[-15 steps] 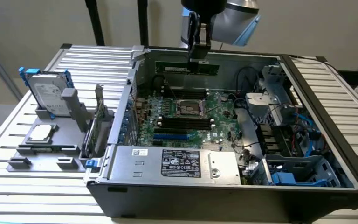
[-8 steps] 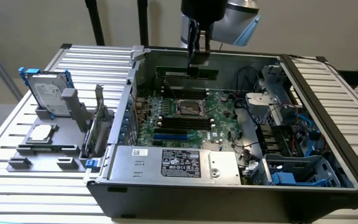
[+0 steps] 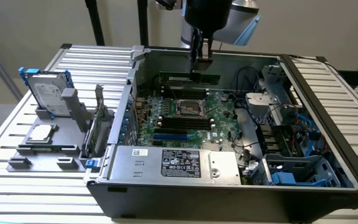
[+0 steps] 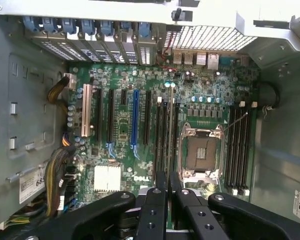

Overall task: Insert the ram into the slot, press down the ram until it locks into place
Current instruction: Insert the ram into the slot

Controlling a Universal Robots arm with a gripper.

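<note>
Slatted metal table [image 3: 24, 191], open computer case [image 3: 185, 200] — the gripper [image 3: 201, 69] pinches the ram [image 3: 177, 77] by its upper edge. The slot [image 4: 159, 135] lies just beneath, between the CPU socket and the blue slot — long axes parallel.

The big green board [image 4: 121, 137] has the word DELL [image 4: 141, 177] on it in white letters. A white sticker [image 4: 31, 184] on the grey case wall shows 68. The black sticker [image 3: 181, 163] is too small to read.

Claw [image 4: 168, 176] body beyond the picture's edge
</note>
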